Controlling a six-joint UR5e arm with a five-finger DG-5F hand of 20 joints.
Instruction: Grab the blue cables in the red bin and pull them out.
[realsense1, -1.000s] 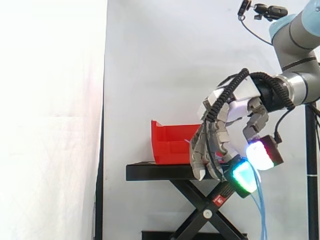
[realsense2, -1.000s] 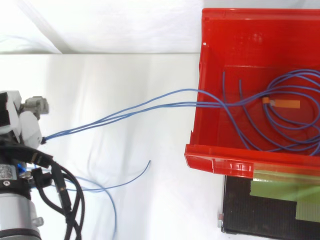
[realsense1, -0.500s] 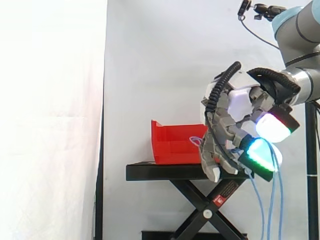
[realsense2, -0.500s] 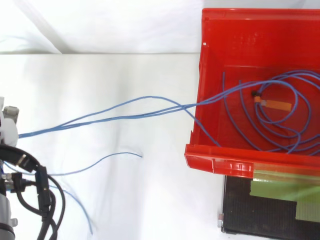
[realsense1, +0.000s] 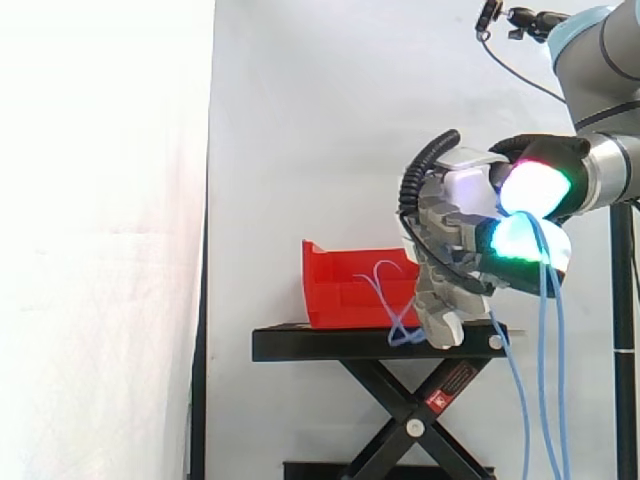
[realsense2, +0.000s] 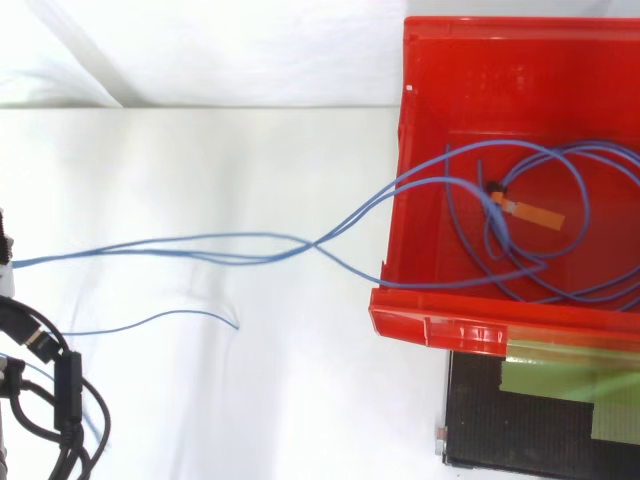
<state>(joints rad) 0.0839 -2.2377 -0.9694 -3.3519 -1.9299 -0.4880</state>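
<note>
Gripping the blue cables (realsense2: 310, 245) in the hand (realsense1: 452, 212), with fingers (realsense1: 440, 310) curled tight round them, just outside the red bin (realsense2: 440, 318). Coil lying mostly inside the bin, strands crossing its front rim. Pull steadily away, lifting strands over the rim to avoid snagging or dragging the bin.

Hand (realsense1: 468, 188): white shell, grey metal fingers (realsense1: 440, 305), thick pads (realsense1: 532, 187) glowing white and cyan-green. Arm (realsense1: 614, 168): silver-grey, cylindrical, pale blue cap at a joint.
</note>
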